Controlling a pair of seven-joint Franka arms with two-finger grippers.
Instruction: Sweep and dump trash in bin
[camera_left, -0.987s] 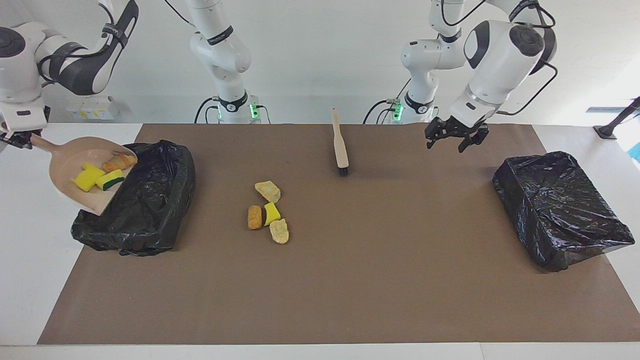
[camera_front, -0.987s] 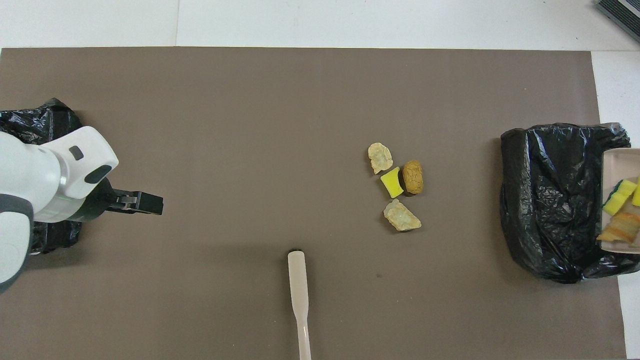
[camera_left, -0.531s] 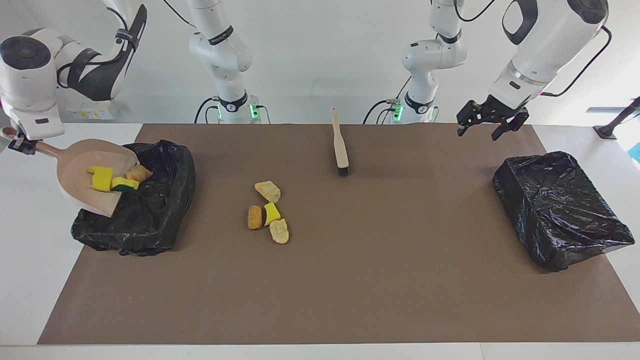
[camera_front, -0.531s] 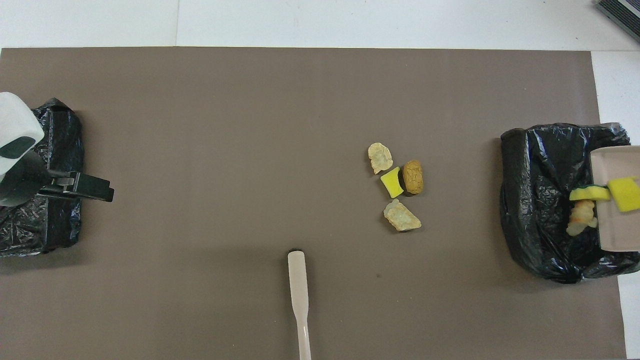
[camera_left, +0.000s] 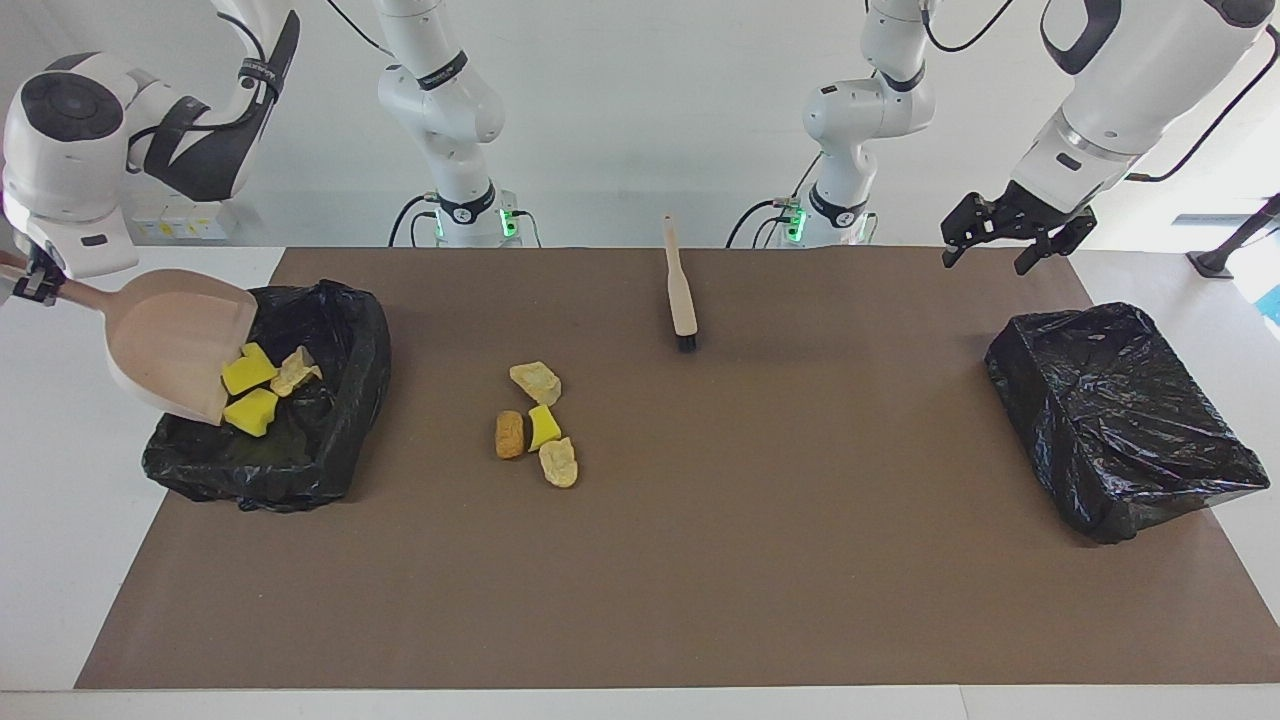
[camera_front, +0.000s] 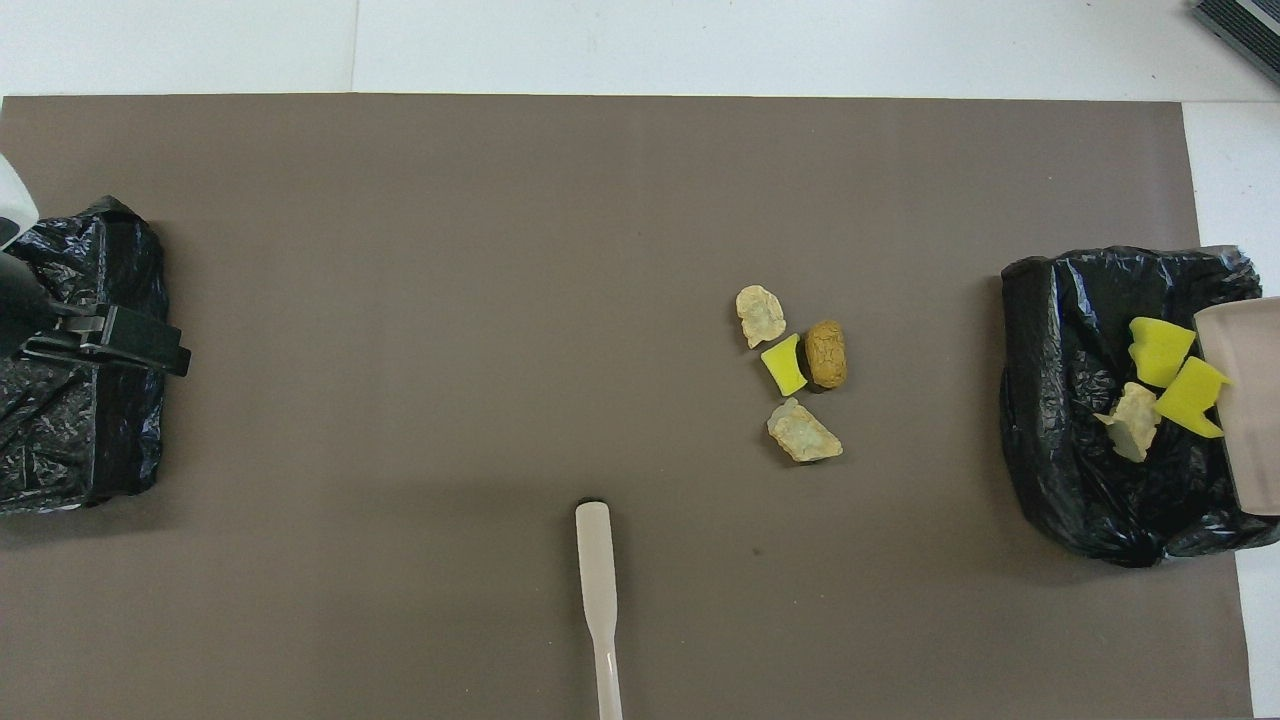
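Observation:
My right gripper (camera_left: 36, 284) is shut on the handle of the beige dustpan (camera_left: 175, 338), which tilts steeply over the black-lined bin (camera_left: 335, 400) at the right arm's end. Three pieces of trash, two yellow (camera_left: 250, 372) (camera_left: 253, 411) and one tan (camera_left: 296, 369), are falling off the pan's lip toward that bin. In the overhead view they show as yellow chunks (camera_front: 1160, 350) and a tan one (camera_front: 1133, 422) beside the dustpan (camera_front: 1250, 400). Several more chunks (camera_left: 535, 382) (camera_front: 803, 432) sit in a cluster mid-mat. My left gripper (camera_left: 992, 255) hangs open and empty in the air.
A brush (camera_left: 682, 290) lies on the brown mat close to the robots, bristles pointing away from them; its handle (camera_front: 597, 580) shows in the overhead view. A second black-lined bin (camera_left: 1120, 420) stands at the left arm's end, under the left gripper (camera_front: 150, 345).
The dustpan has tipped further and its three chunks have slid off and are dropping toward the bin. The left gripper has risen and drawn back toward the left arm's end, still open.

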